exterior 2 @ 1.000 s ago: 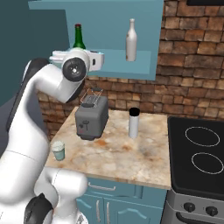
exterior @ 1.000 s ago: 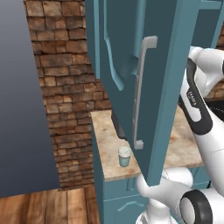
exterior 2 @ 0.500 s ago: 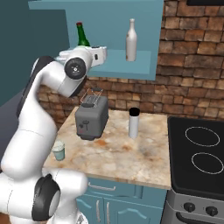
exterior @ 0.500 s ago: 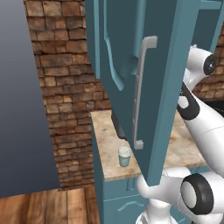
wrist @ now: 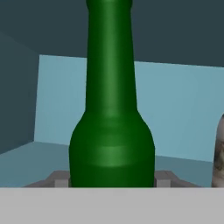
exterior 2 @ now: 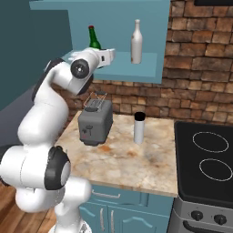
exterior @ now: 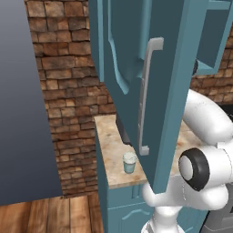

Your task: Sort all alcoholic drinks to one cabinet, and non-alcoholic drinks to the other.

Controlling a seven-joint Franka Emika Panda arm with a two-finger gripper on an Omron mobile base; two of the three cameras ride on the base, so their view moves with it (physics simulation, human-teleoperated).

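1. Up in the open cabinet (exterior 2: 154, 73), the arm reaches to the shelf, and the fingers (wrist: 112, 181) are clamped on the base of a green bottle (wrist: 111, 109) that leans to one side right in front of the hand camera.
2. From the right base view, that same green bottle (exterior 2: 93, 37) pokes its red-capped neck up just behind the white hand, at the left end of the shelf.
3. To its right on the same shelf stands the cream-white bottle (exterior 2: 136, 41), upright, long neck and rounded shoulders, apart from the green one.
4. In the hand view, a sliver of that pale bottle (wrist: 218, 153) shows at the far right edge.
5. Down on the bench (exterior 2: 136, 164), the white flask (exterior 2: 139, 128) with its black cap stands upright, between the toaster (exterior 2: 94, 120) on its left and the stove (exterior 2: 207, 159) on its right, touching neither.
6. Over in the left base view, the small lidded cup (exterior: 129, 162) sits upright near the front edge of the bench (exterior: 109, 141), just left of the open cabinet door (exterior: 150, 82) with its long grey handle (exterior: 146, 93).
7. Brick wall (exterior 2: 200, 59) runs behind the bench, and a wooden floor (exterior: 50, 214) shows at the lower left.
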